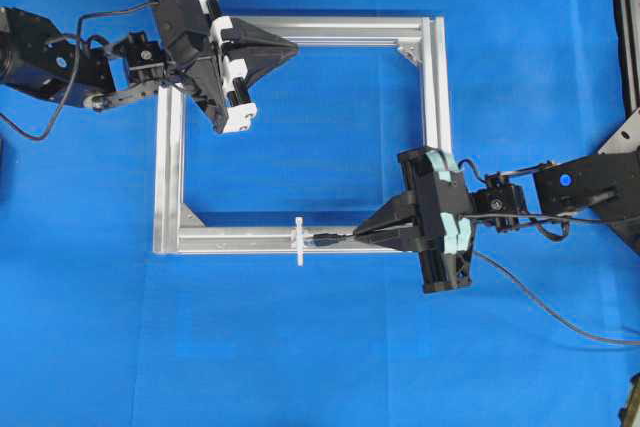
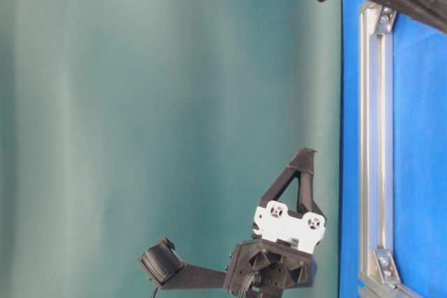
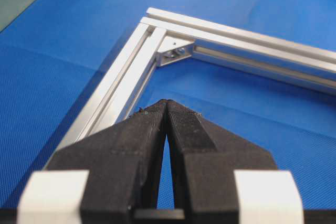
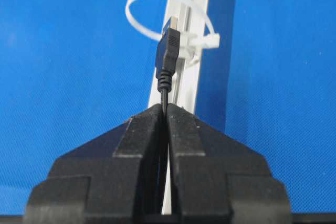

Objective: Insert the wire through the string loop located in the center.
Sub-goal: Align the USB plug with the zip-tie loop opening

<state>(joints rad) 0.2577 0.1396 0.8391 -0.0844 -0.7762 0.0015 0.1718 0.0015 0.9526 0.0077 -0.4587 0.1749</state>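
Blue surface under a silver frame lying flat, rectangular, corner brackets inside. Right tool at the frame's lower rail, fingers pressed together and pinching the wire just behind its plug. Plug sticking out ahead of the fingertips, pointing along the rail toward the loop. Overhead: plug tip just beside the loop, on its right, small gap visible, not through. Right wrist view: loop a thin white tie arching up off the rail, its lock on the right side of the rail; plug lined up with the opening, tip overlapping the arc in the picture, cannot tell from this view alone whether inside. Rest of the wire trailing from behind the right tool down and off to the right edge across the surface. Left tool over the frame's upper rail, near the upper-left part, fingers shut, nothing between them. Left wrist view: black fingertips touching at the front, narrow slit behind, far corner bracket of the frame ahead. Table-level view: left tool hanging near the surface, tips together; frame rail at the right edge.
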